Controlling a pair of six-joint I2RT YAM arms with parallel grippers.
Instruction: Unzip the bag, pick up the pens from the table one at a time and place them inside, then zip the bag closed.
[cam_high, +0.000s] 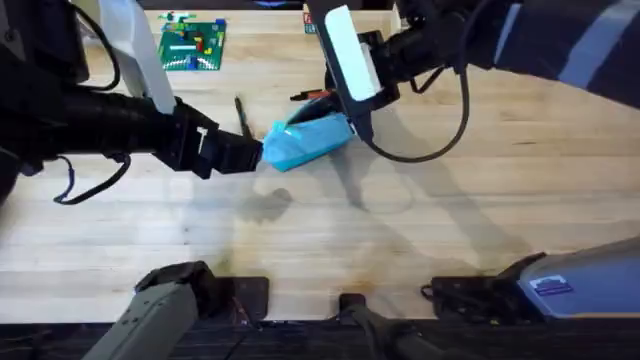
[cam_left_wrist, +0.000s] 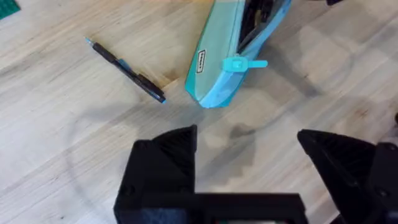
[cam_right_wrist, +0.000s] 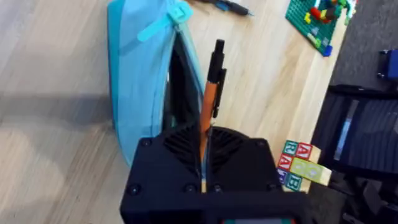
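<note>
1. Bag (cam_high: 308, 142): light blue pouch lying on the table (cam_high: 420, 230), upper centre in overhead view. Zipper is open; dark slot visible in both wrist views. Blue zip pull (cam_left_wrist: 239, 64) sits at the end nearest the L gripper.
2. R gripper (cam_right_wrist: 205, 140): fingers clenched on the orange pen (cam_right_wrist: 208, 102), black clip and tip pointing away from the gripper. Pen is over or beside the open slot of the bag; can't tell if it touches the fabric.
3. L gripper (cam_left_wrist: 249, 149): released, fingers wide apart, nothing between them. Hovers just beside the bag's near end, not touching it.
4. Dark pen (cam_left_wrist: 124, 68): flat on table, near the bag, apart from it.
5. Green brick plate (cam_high: 192, 45) at far side of table; lettered blocks (cam_right_wrist: 297, 163) near the R gripper.
</note>
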